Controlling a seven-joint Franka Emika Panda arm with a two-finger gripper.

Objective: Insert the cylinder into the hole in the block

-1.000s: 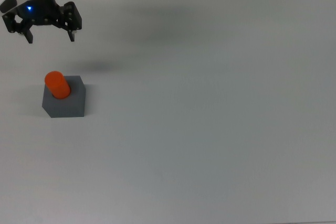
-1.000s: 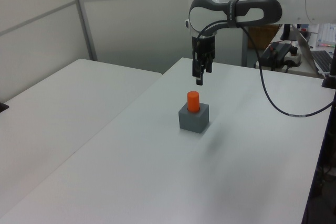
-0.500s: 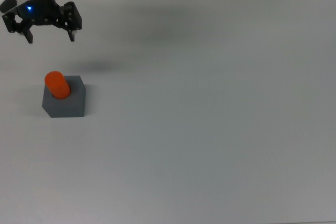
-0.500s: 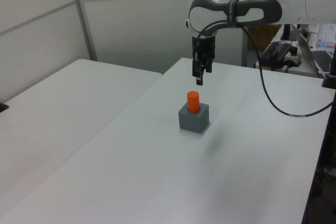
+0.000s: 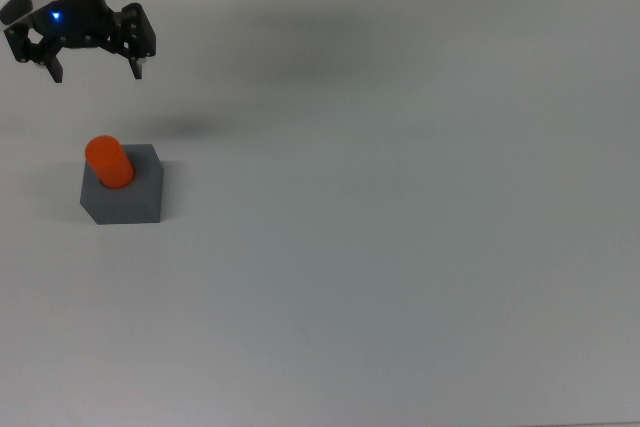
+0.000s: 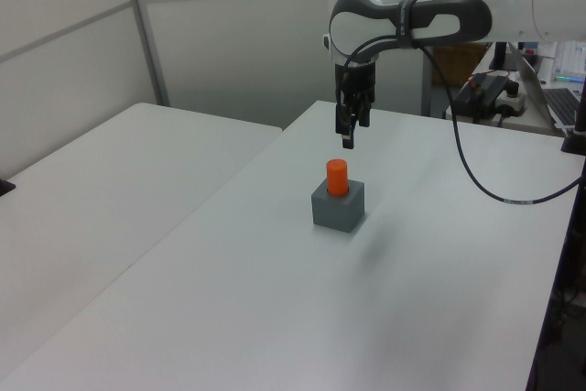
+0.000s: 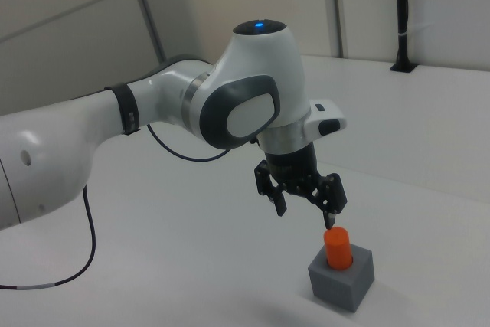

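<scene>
Your gripper (image 5: pixel 95 69) hangs above the table with its two black fingers spread wide and nothing between them; in the right view (image 7: pixel 305 206) it sits up and off to the right view's left of the orange cylinder (image 7: pixel 337 248), clear of it. From the fingers outward you have the dark finger mount, then the glossy white and grey wrist housing (image 7: pixel 253 86) with a small blue light, and a black cable (image 6: pixel 476 167) looping off the arm.

The cylinder (image 5: pixel 109 162) stands upright in the round recess of the grey block (image 5: pixel 127 197), its upper half sticking out above the top face. In the left view it sits centred on the block (image 6: pixel 337 208), directly below the gripper (image 6: pixel 348 125).

By my reading the placing is done and you are holding still, well above the cylinder; all the next move calls for is staying still, clear of the cylinder.

The cylinder is smooth, bright and flat-topped, likely plastic; the block is matte slate-grey with crisp edges; the white table (image 5: pixel 420 227) is plain and flat
</scene>
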